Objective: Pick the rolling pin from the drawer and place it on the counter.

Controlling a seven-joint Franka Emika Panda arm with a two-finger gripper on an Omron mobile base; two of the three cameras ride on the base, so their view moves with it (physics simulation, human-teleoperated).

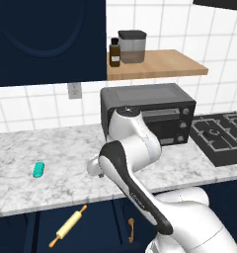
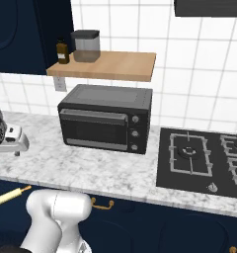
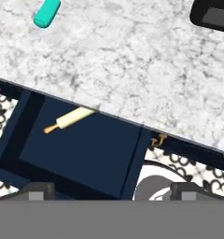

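The rolling pin point(image 1: 67, 226) point(image 3: 71, 118), pale cream with orange-tan handles, lies slantwise in the open navy drawer point(image 3: 86, 149) just below the counter's edge; one end sits under the overhang. In the right base view the rolling pin point(image 2: 11, 194) peeks out at the lower left. My gripper point(image 3: 111, 191) hovers above the drawer, just in front of the white marble counter's edge, open with nothing between its widely spread fingers. The hand point(image 2: 12, 141) hangs over the open drawer.
A teal capsule point(image 1: 38, 169) point(image 3: 47, 12) lies on the counter to the left. A black toaster oven point(image 1: 150, 113) point(image 2: 105, 117) stands at the back and a gas hob point(image 2: 204, 158) to the right. A wooden shelf point(image 1: 155, 64) carries a jar and a bottle.
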